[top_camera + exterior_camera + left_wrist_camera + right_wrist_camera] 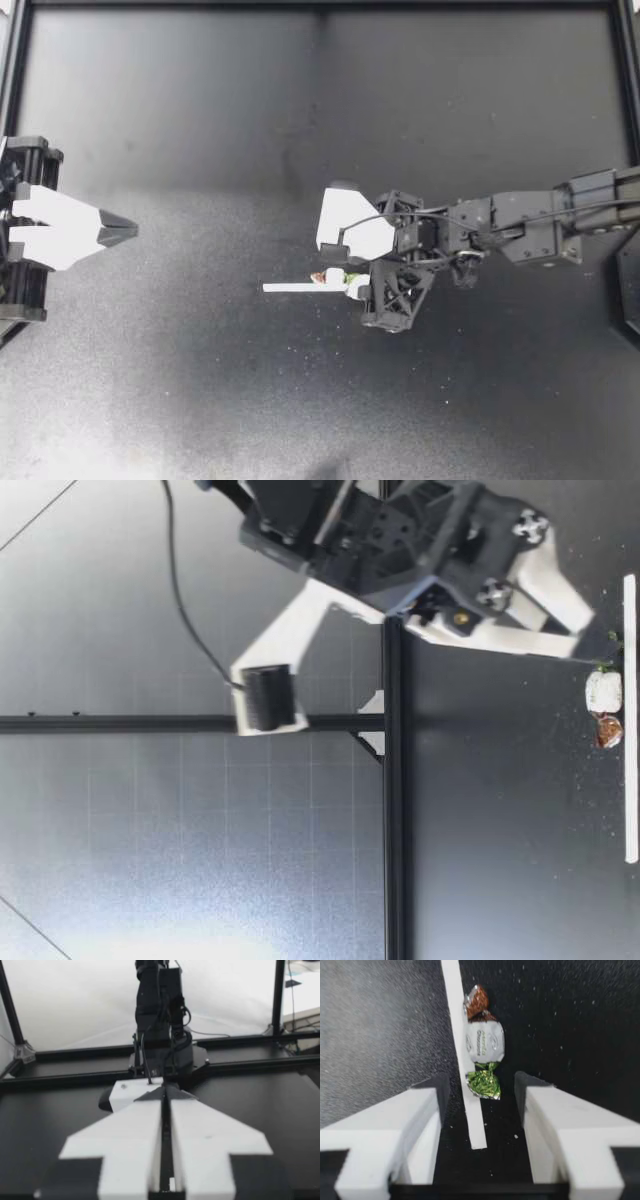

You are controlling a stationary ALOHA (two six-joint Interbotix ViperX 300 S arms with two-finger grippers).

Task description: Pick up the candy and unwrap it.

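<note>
A wrapped candy (335,277) with a white body, one brown twisted end and one green one lies on the black table against a thin white strip (295,287). My right gripper (352,276) is tilted down right at it. In the right wrist view its fingers (432,1105) stand open on either side of the strip (462,1055), and the candy (484,1045) lies just ahead with its green end between the tips. The low view shows my right gripper (583,635) just above the table beside the candy (603,692). My left gripper (125,230) is shut and empty at the left edge.
A black frame rail (320,5) borders the table (200,400) at the back and sides. In the left wrist view my left gripper (165,1095) points across the table at the right arm (160,1010).
</note>
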